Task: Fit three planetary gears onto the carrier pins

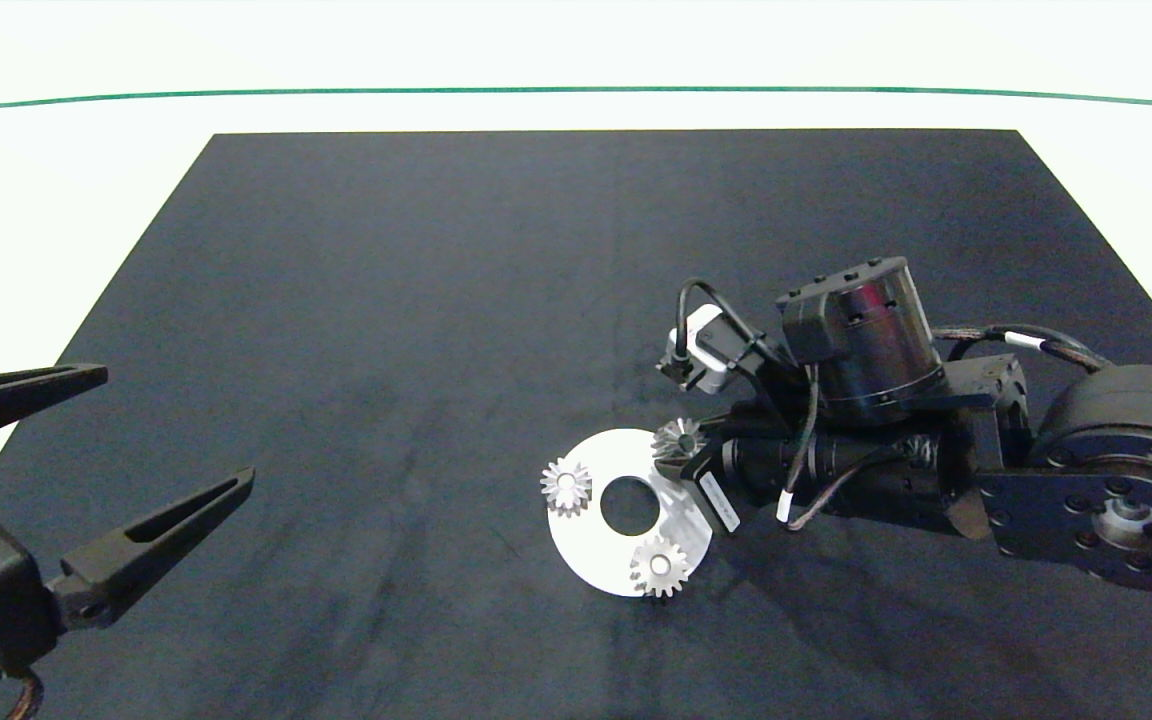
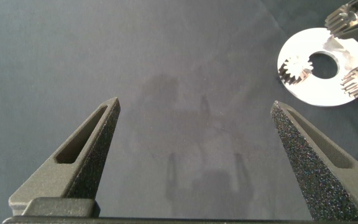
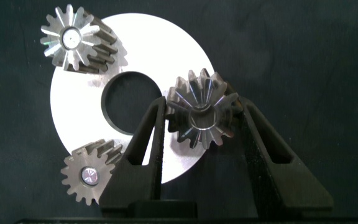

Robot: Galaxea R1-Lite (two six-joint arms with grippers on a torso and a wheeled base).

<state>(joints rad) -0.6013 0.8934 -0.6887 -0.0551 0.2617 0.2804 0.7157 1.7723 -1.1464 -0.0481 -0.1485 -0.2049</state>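
Between right tool (image 3: 199, 127) fingers, third gear (image 3: 201, 117), head-view half-hidden.

The three planetary gears (image 3: 202, 116) are shiny silver, two with pale middles and one with a dark middle. The disc (image 3: 160, 50) under them is plain white. The mat (image 1: 416, 300) is dark, almost black. The table (image 1: 86, 160) is white with a thin green line (image 1: 576, 90). Both grippers' fingers (image 2: 79, 155) are dark grey
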